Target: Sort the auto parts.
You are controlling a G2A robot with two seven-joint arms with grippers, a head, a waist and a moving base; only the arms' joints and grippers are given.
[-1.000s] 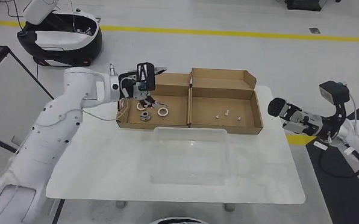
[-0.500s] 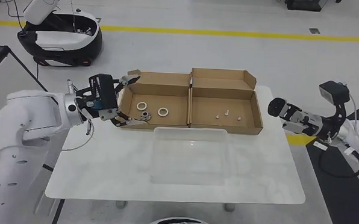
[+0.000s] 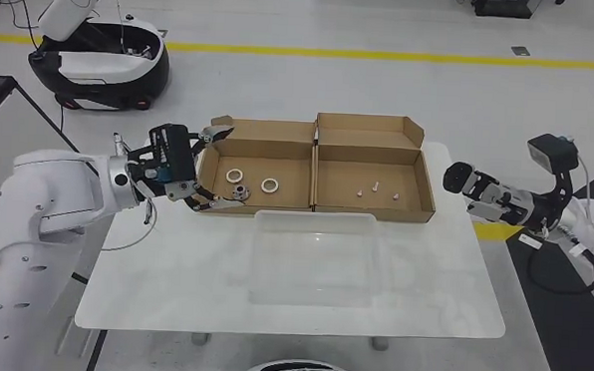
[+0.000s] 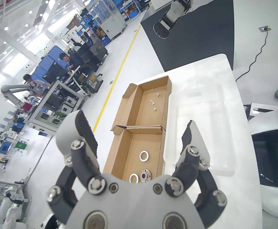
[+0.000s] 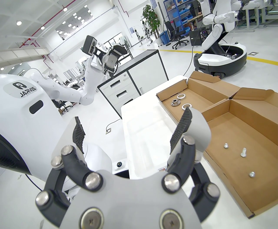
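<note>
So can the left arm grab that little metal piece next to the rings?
Probably yes. The left end effector is open high above the left end of the cardboard box, and the flanged piece lies uncovered well below it. The gripper must first come down to it.

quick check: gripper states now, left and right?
Left gripper: open, holding nothing.
Right gripper: open, holding nothing.

Pale glossy floor [image 3: 381, 89] with a yellow line [image 3: 382, 55]; drawer cabinet [image 5: 130, 84], bright ceiling lights [image 5: 19, 22]
</note>
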